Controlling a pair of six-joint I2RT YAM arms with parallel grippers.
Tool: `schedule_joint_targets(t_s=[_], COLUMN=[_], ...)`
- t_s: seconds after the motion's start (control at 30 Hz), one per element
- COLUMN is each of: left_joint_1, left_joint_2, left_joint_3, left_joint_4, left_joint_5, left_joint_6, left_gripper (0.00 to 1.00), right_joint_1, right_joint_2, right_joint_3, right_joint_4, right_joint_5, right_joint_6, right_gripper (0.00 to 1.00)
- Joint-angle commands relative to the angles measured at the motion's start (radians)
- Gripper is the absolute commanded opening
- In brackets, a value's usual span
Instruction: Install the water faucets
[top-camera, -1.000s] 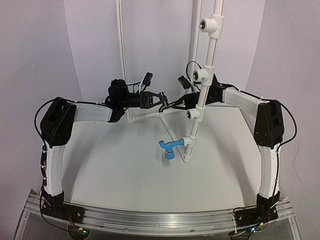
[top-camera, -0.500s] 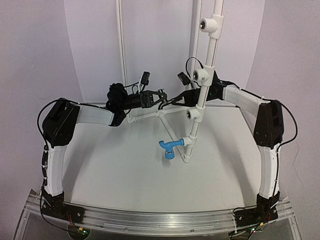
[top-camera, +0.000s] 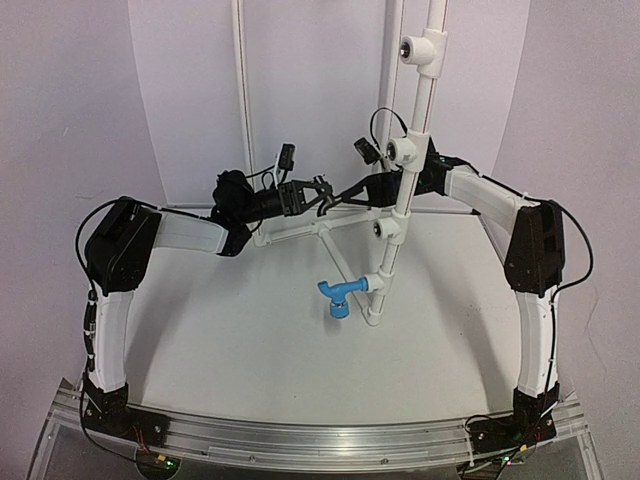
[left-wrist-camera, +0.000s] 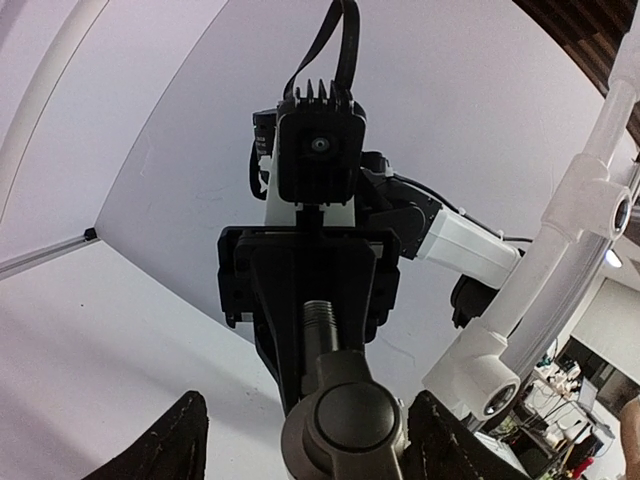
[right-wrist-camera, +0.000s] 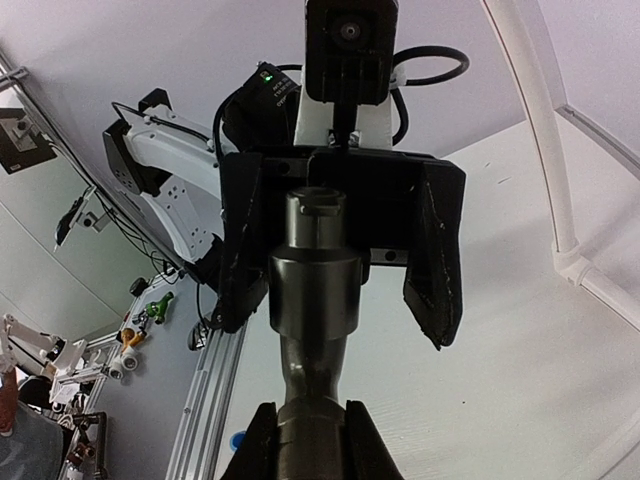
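The black water faucet (top-camera: 334, 199) hangs in the air between my two grippers, left of the white pipe stand (top-camera: 404, 190). My right gripper (right-wrist-camera: 308, 432) is shut on its threaded end. My left gripper (left-wrist-camera: 312, 425) stands open around the faucet's round cap (left-wrist-camera: 345, 420), with its fingers (right-wrist-camera: 437, 268) spread to either side and a gap on the left. In the top view the left gripper (top-camera: 320, 193) and right gripper (top-camera: 348, 198) meet nose to nose. The blue water faucet (top-camera: 337, 293) sits in the stand's lowest tee.
The stand carries empty white tee fittings (top-camera: 399, 150), (top-camera: 387, 229) and a high one (top-camera: 419, 48). Its white base pipes (top-camera: 300, 231) spread across the table under the grippers. Two thin white rods (top-camera: 243, 90) rise at the back.
My left gripper's jaws have spread wider off the black faucet. Both grippers have drifted slightly up and toward the back, with the right one still clamped on the faucet.
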Motion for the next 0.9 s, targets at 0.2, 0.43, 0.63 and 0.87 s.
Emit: schedule_joint_targets(t_s=[0.2,0.43,0.63,0.87], left_joint_1=[-0.019,-0.020,-0.021,-0.021], left_joint_2=[-0.047,-0.056,-0.045,-0.051], left_joint_3=[-0.104,-0.152,-0.125,-0.086], left_joint_4=[0.095,0.158,0.173,0.155], left_joint_5=[-0.101,-0.185,-0.195,-0.193], left_joint_6=[0.001,-0.008,-0.005,0.008], left_gripper=[0.72,0.76,0.75,0.73], right_joint_1=[0.011,0.011,0.012,0.012], right_joint_2=[0.034,0.052,0.044,0.022], right_joint_3=[0.118,0.158,0.142,0.095], right_joint_4=[0.063,0.067,0.068,0.069], right_joint_5=[-0.019,-0.017,-0.027,-0.032], right_joint_6=[0.037,0.052,0.052,0.042], right_gripper=[0.00,0.00,0.00,0.00])
